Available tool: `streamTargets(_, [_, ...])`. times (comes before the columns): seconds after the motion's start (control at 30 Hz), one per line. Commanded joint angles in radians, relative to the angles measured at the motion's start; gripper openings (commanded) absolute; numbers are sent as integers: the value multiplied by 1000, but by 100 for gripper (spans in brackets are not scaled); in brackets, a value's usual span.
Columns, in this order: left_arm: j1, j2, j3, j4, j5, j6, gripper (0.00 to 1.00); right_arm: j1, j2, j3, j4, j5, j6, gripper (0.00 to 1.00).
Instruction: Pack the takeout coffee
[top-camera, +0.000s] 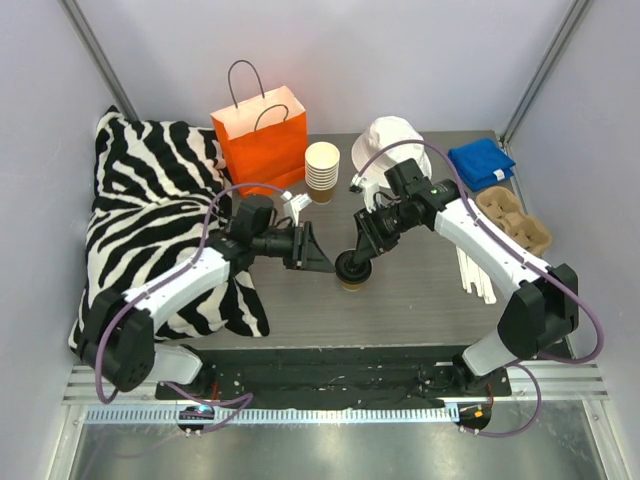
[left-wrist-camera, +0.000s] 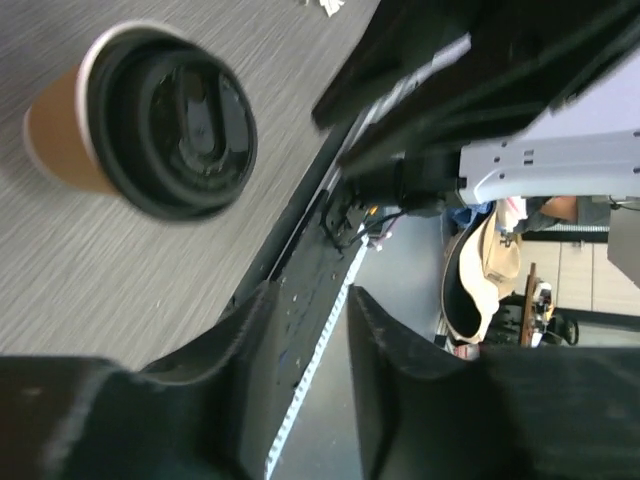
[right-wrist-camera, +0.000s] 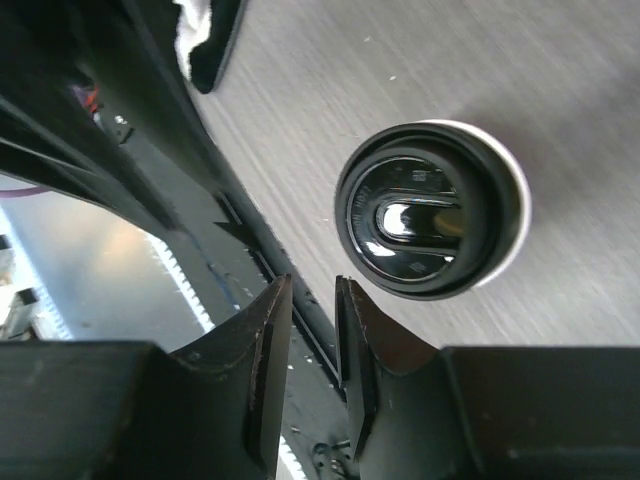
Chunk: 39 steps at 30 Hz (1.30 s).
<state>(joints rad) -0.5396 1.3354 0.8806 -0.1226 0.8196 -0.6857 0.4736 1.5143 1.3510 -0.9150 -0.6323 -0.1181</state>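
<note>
The takeout coffee (top-camera: 353, 270) is a small tan paper cup with a round black lid, standing upright on the grey table between my two grippers. My left gripper (top-camera: 322, 260) is just left of it, open and empty. In the left wrist view the cup (left-wrist-camera: 170, 120) sits ahead and to the upper left of the parted fingers (left-wrist-camera: 310, 297). My right gripper (top-camera: 358, 250) hovers just above and behind the lid, its jaws narrowly parted and holding nothing. In the right wrist view the lid (right-wrist-camera: 430, 210) lies just beyond the fingers (right-wrist-camera: 313, 287), not between them.
An orange paper bag (top-camera: 262, 140) stands at the back with a stack of lidless paper cups (top-camera: 322, 170) beside it. A white hat (top-camera: 392, 145), blue cloth (top-camera: 480, 162), pulp cup carrier (top-camera: 515, 220) and white sticks (top-camera: 475, 272) lie at the right. A zebra pillow (top-camera: 150, 210) fills the left.
</note>
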Motion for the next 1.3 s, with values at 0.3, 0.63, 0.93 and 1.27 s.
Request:
streamTargets(0.3, [-80,202,-11,498,-56,-233,2,-41,34,-67,114,-104,78,30])
streamTargets(0.63, [-102,281,-20,554,-85,-235,0,-50,70,-108,148,-93,69,30])
streamTargets(0.93, [-114,160,-89,558,4,-222,0,-55,81,-119,165,-72,67,29])
streamTargets(1.27, [-122,171,-121,459,-5,-140,0,-59,69,-107,162,-69,83,30])
